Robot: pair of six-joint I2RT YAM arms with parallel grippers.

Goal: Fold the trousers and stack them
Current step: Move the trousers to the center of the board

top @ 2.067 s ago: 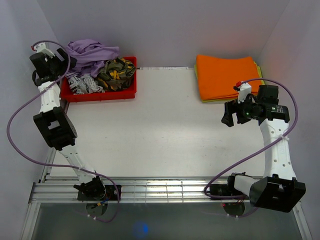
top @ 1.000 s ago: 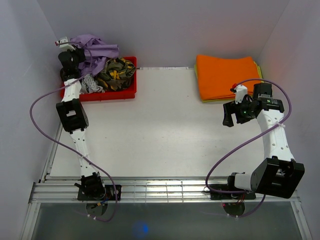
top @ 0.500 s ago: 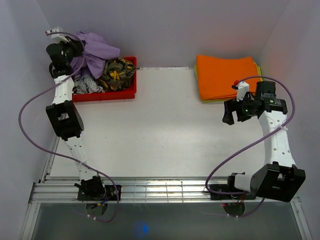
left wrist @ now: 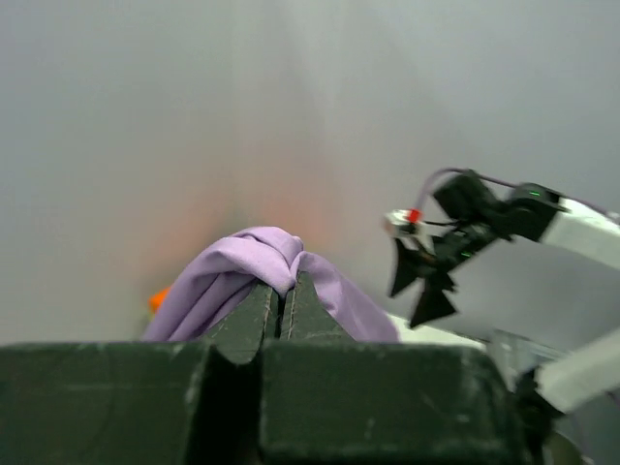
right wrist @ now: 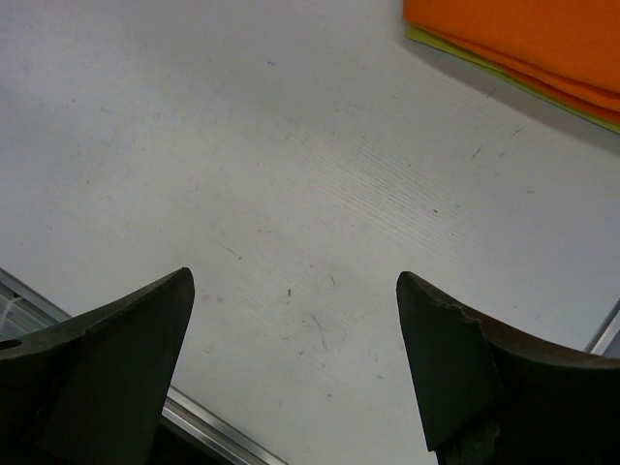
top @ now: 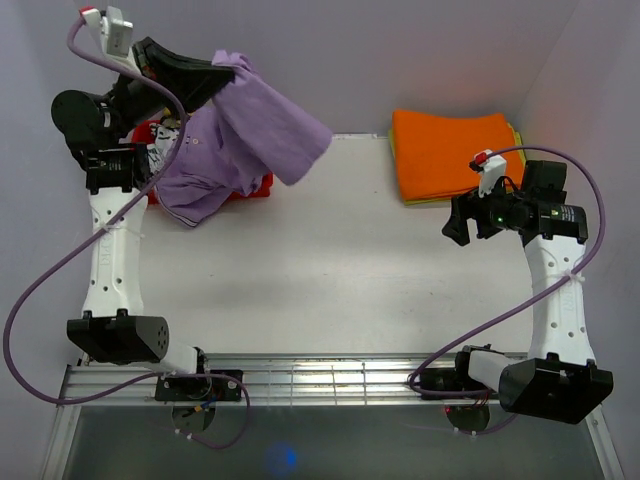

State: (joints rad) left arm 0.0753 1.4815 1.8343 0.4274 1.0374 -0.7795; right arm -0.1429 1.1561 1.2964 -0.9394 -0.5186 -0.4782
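Trousers (top: 250,125) bunched, hanging from left gripper (top: 232,68) over the far-left corner. Drape falls down-left, one flap points right; long axis unclear. Fingers together, clamped on a fold. Earlier heaped on bin (top: 262,186); now lifted, bin mostly hidden. Right gripper (top: 458,222) spread wide, holding nothing.

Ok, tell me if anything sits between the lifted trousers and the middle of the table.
Nothing visible. The left gripper holds the trousers up at the far left; the table middle is bare. The orange cloths and open right gripper are off to the right.
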